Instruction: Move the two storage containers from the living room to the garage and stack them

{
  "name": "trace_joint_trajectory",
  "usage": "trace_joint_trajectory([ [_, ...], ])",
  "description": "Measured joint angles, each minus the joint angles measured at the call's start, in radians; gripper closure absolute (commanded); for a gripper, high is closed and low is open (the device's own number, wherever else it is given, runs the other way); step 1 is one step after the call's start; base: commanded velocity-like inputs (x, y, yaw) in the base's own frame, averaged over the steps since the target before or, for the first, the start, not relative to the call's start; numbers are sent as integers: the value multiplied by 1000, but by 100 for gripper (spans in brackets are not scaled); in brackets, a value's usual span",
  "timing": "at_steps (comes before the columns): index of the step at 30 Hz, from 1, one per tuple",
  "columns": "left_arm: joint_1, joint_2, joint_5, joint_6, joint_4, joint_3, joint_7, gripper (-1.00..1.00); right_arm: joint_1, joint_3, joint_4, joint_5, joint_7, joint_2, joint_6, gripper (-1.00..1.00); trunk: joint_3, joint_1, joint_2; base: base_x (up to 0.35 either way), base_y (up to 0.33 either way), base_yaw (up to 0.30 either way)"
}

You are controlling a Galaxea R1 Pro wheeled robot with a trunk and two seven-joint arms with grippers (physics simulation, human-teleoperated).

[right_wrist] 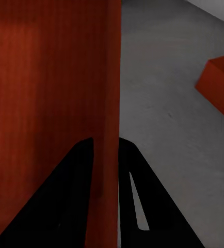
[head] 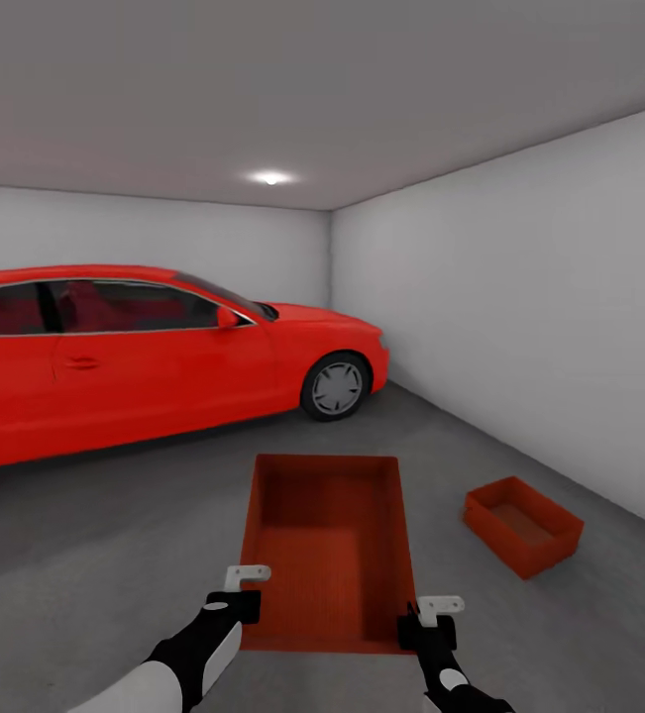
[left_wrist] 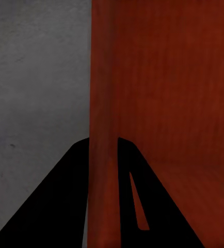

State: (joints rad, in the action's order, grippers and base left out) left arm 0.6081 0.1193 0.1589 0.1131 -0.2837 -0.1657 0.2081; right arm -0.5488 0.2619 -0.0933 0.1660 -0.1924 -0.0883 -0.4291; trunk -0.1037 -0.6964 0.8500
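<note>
I hold one orange-red storage container (head: 327, 555) in front of me, above the dark grey garage floor (head: 94, 564). My left gripper (head: 246, 586) is shut on its left wall near the near corner, and my right gripper (head: 431, 614) is shut on its right wall. In the left wrist view the thin ribbed wall (left_wrist: 102, 103) runs between the dark fingers of the left gripper (left_wrist: 102, 142). The right wrist view has the other wall (right_wrist: 108, 93) clamped in the right gripper (right_wrist: 106, 140). The second storage container (head: 522, 525) (right_wrist: 220, 85) sits on the floor to the right.
A red car (head: 144, 347) is parked across the left and middle of the garage. A plain white wall (head: 540, 317) runs along the right, close behind the floor container. Bare concrete lies between the car and the held container.
</note>
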Motion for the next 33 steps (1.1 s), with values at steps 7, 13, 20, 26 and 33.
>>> trace_joint_trajectory([
  [7, 0, 0, 0, 0, -1, 0, 0, 100, 0, -5, 0, -6, 2, 1, -2, 100, 0, 0, 0, 299, 219, -283],
  [13, 0, 0, 1, 0, -2, -1, 0, 100, 0, -5, 0, -7, 2, 1, -2, 100, 0, 0, 0, 299, 219, -283],
  [20, 0, -1, 3, 0, -2, -3, -1, 100, 0, -6, 0, -8, 2, 1, -2, 100, 0, 0, 0, 299, 219, -283],
  [26, 0, 1, 0, -1, -2, 0, 0, 100, 0, -10, -1, -12, 4, 2, -2, 100, 0, 0, 0, 299, 219, -283],
  [33, 0, 1, 0, -1, -2, 0, 0, 100, 0, -10, -1, -13, 4, 2, -3, 100, 0, 0, 0, 299, 216, -283],
])
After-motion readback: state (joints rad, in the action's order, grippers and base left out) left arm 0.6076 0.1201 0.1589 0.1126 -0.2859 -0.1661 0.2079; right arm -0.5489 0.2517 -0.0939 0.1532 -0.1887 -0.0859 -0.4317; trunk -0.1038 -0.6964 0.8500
